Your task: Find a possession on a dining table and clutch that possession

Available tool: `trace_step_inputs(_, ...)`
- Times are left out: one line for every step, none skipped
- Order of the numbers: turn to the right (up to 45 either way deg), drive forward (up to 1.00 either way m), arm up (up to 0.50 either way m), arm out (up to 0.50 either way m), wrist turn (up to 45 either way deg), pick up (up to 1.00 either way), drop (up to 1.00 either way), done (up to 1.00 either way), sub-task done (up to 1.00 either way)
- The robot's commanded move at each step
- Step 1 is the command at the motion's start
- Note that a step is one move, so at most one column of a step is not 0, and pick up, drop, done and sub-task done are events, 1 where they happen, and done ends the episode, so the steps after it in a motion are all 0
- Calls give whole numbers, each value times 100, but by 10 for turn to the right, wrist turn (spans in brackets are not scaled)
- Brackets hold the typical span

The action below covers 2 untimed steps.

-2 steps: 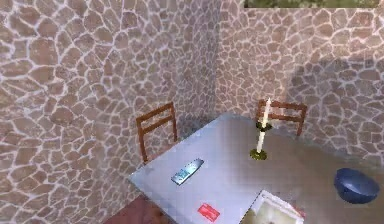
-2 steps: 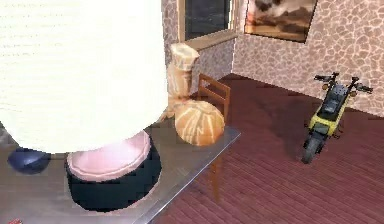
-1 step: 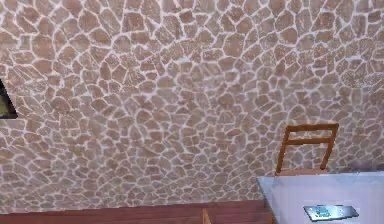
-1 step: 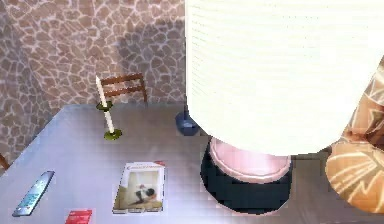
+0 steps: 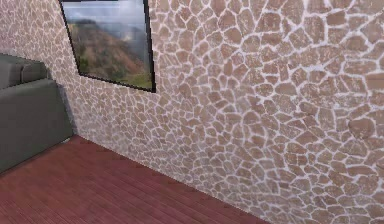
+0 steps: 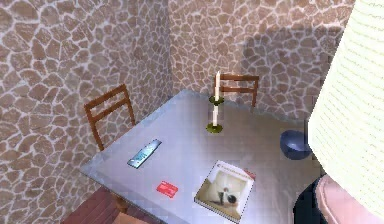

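Table [image 6: 190, 130] lies on my arm side; its bluish slab [image 6: 144, 152] sits eight o'clock from the candle [image 6: 216, 100], long axis one-to-seven. I cannot tell my jaws' state.

Lit evenly and fairly brightly, with diffuse light. Broad soft grey shadow across the stone wall [image 6: 290, 50] behind the dining table [image 6: 185, 140]; dimmer beside the sofa [image 5: 25, 115], along the wall's foot.

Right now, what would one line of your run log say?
ahead: stone wall, picture, sofa | side: table with candle, bowl, book, red card
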Motion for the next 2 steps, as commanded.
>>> trace_step_inputs(-30,0,0,0,0,0,0,0,0)
trace_step_inputs(450,0,0,0,0,0,0,0,0)
